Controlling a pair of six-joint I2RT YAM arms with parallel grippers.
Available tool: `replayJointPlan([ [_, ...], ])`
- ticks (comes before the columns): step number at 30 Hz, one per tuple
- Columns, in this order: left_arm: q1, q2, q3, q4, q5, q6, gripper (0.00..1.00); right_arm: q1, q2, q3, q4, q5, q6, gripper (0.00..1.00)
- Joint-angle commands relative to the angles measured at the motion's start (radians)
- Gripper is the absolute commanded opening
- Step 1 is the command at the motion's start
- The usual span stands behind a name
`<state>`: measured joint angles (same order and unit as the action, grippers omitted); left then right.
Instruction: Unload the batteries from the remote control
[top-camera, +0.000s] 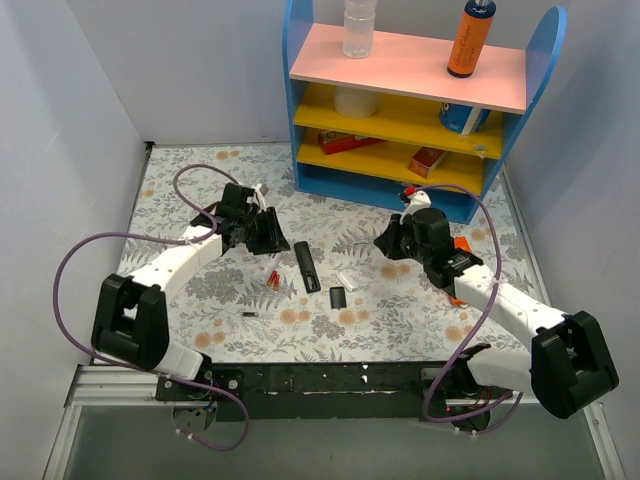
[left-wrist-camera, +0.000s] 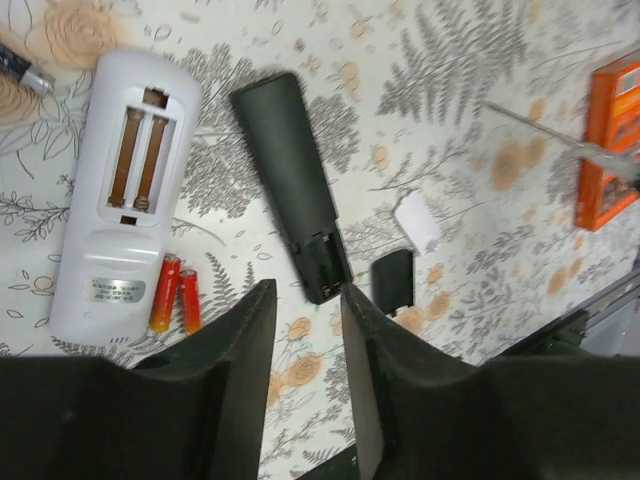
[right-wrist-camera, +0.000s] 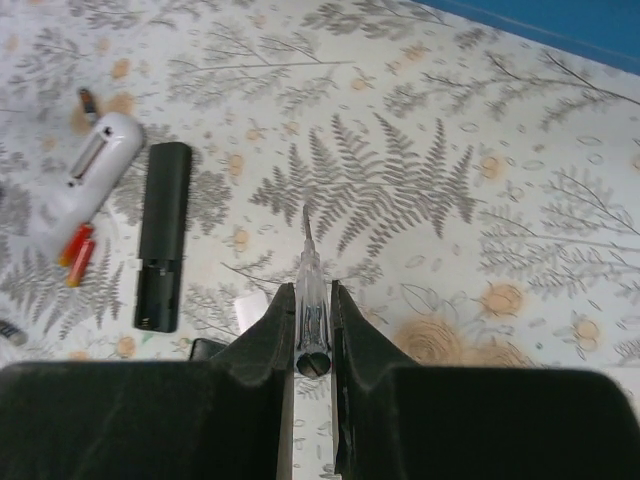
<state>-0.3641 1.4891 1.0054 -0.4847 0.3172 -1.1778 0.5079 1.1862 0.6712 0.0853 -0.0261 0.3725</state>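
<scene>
A: From overhead, where does the remote control sit?
B: The remote control (top-camera: 305, 266) lies flat in the middle of the surface (top-camera: 380, 325). Its back cover (top-camera: 338, 298) lies off, just beside its near end. The batteries (top-camera: 272, 278) lie just left of it. The left pincer (top-camera: 268, 238) hangs near them and the right pincer (top-camera: 388, 243) is on the remote's other side, apart from it. From up here I cannot tell how either pair of jaws stands.

A: And the left wrist camera?
B: The left pincer (left-wrist-camera: 305, 320) has its jaws spread, with nothing between them. The remote control (left-wrist-camera: 290, 180) lies back-up just beyond the gap. Its compartment is uncovered at the nearer end, too dark to read inside. The two batteries (left-wrist-camera: 175, 295) lie side by side, touching, beside a white remote (left-wrist-camera: 115, 200) whose bay is bare. The back cover (left-wrist-camera: 392, 280) is just right of the black bar. An orange pack (left-wrist-camera: 610, 140) is at the far right.

A: The right wrist?
B: The right pincer (right-wrist-camera: 312, 325) is clamped on a clear-handled screwdriver (right-wrist-camera: 308, 290), tip pointing away. The remote control (right-wrist-camera: 163, 235) lies to the left, and the batteries (right-wrist-camera: 77, 255) lie beyond it by the white remote (right-wrist-camera: 90, 175)
</scene>
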Motion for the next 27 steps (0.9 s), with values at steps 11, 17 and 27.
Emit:
replayJointPlan([
  [11,-0.013,-0.334,-0.093,0.202,-0.099,0.014,0.98,-0.011,-0.117,-0.249,0.148,0.147,0.138,0.25],
  [17,-0.013,-0.354,-0.083,0.175,-0.147,0.007,0.98,-0.011,-0.125,-0.308,0.143,0.092,0.16,0.33],
  [27,-0.013,-0.388,-0.097,0.187,-0.182,0.006,0.98,-0.011,-0.171,-0.328,0.114,0.035,0.128,0.38],
])
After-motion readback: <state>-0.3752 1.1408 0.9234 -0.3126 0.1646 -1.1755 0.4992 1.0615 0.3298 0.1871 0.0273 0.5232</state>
